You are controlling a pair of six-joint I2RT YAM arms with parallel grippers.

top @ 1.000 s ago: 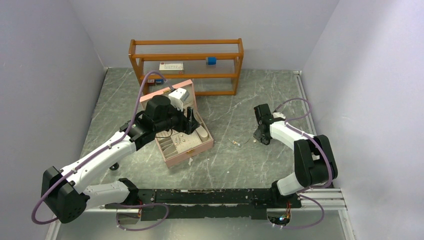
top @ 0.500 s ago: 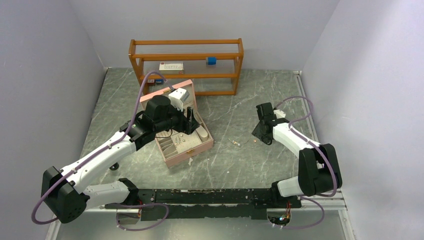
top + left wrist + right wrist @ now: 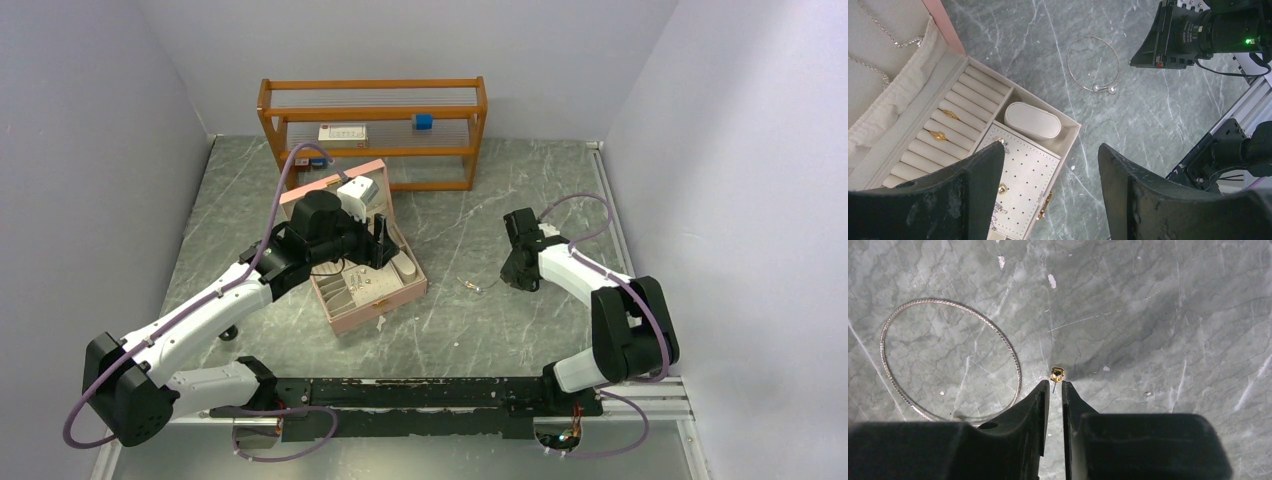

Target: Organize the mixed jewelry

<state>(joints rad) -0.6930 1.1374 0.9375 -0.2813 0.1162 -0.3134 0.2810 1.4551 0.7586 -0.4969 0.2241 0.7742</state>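
Observation:
The mixed jewelry lies partly on the table and partly in the open pink jewelry box (image 3: pixel 352 320). A tiny gold stud earring (image 3: pixel 1057 373) rests on the marble, its pin reaching between the tips of my right gripper (image 3: pixel 1056 384), whose jaws stand a narrow gap apart without touching it. A thin bangle (image 3: pixel 928 300) lies just left of it, also seen as a bangle (image 3: pixel 1096 88) with two pearl ends. My left gripper (image 3: pixel 1050 147) hovers open over the box, above gold rings (image 3: pixel 938 135) and a gold heart stud (image 3: pixel 1002 188).
A wooden shelf (image 3: pixel 370 152) stands at the back with a blue cube (image 3: pixel 423 122) and a small white box (image 3: pixel 342 132). A small dark cylinder (image 3: pixel 228 333) sits by the left arm. A black rail (image 3: pixel 430 392) runs along the near edge.
The right gripper widened, then narrowed again, and shifted slightly left to straddle the stud's pin. The left arm has not moved.

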